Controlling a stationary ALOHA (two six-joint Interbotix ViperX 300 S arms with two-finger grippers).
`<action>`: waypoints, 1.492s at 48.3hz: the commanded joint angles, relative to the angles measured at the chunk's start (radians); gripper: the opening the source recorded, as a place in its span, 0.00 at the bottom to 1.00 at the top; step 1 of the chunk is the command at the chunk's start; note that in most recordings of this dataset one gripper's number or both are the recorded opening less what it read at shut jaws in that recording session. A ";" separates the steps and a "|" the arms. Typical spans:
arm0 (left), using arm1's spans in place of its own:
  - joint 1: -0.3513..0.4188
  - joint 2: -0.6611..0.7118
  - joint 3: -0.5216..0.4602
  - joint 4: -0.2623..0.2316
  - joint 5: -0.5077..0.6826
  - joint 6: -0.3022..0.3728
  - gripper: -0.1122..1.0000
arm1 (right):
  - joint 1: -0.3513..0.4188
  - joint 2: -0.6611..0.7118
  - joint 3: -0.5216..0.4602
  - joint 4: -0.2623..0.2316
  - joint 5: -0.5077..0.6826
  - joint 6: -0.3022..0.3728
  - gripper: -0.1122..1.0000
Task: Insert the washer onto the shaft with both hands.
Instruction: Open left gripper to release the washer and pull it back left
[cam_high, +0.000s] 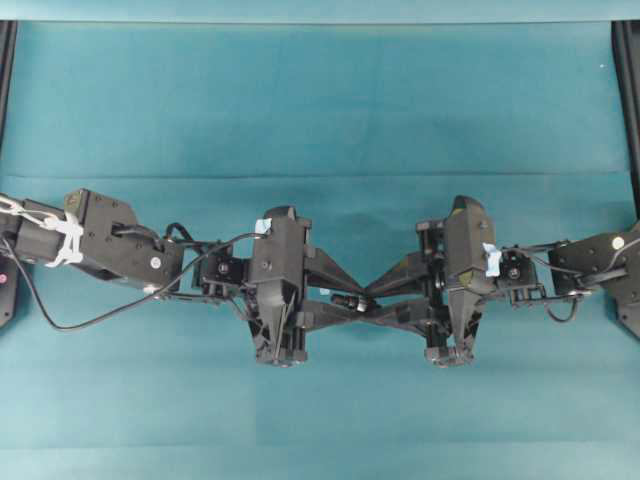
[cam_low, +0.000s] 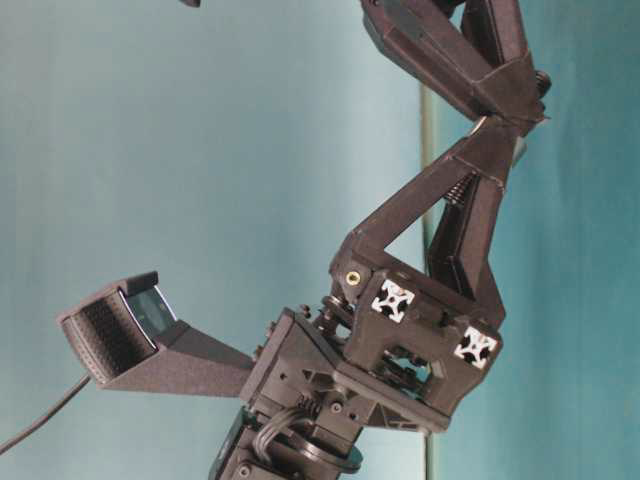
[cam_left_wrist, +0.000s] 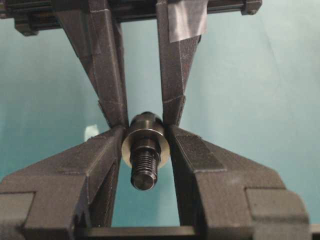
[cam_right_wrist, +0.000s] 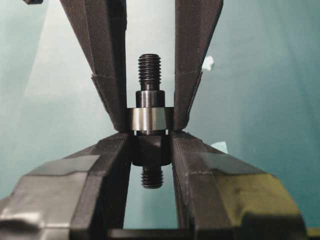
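Where the two hands meet tip to tip above the teal desk (cam_high: 320, 100), the entry begins with the shaft (cam_right_wrist: 150, 145): a dark stepped rod with threaded ends, held between both sets of fingers. Right hand (cam_right_wrist: 149, 145): fingers nearly fully closed, gripping the thick middle of the shaft, one threaded end just nearer the camera than the grip, the other beyond it. Washer (cam_right_wrist: 148, 120): silvery ring seated round the shaft just beyond the right fingertips, clamped at its rim by the left hand (cam_left_wrist: 145, 122), whose fingers stand partly open at the ring's width. Left wrist view: shows the washer's flat face and the shaft's threaded end pointing at the camera; right wrist view shows the same ring edge-on as a bright band. Overhead view: both arms lie along one line, hands crossing at the centre, shaft barely discernible. Table-level view: black frames and a camera housing; the shaft's threaded end shows between the near hand's fingers, with a sliver of the washer's edge at the tips. Farthest: teal cloth, small pale scraps (cam_right_wrist: 209, 62), black rails at the edges.
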 joint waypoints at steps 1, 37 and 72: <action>0.005 -0.012 -0.021 0.002 -0.003 -0.002 0.44 | -0.003 -0.009 -0.015 0.003 -0.003 0.006 0.10; 0.005 -0.101 0.011 0.000 0.124 0.002 0.87 | -0.002 -0.009 -0.011 0.005 0.002 0.005 0.10; 0.005 -0.482 0.224 0.002 0.362 0.017 0.87 | 0.006 -0.009 -0.011 0.003 0.018 0.000 0.10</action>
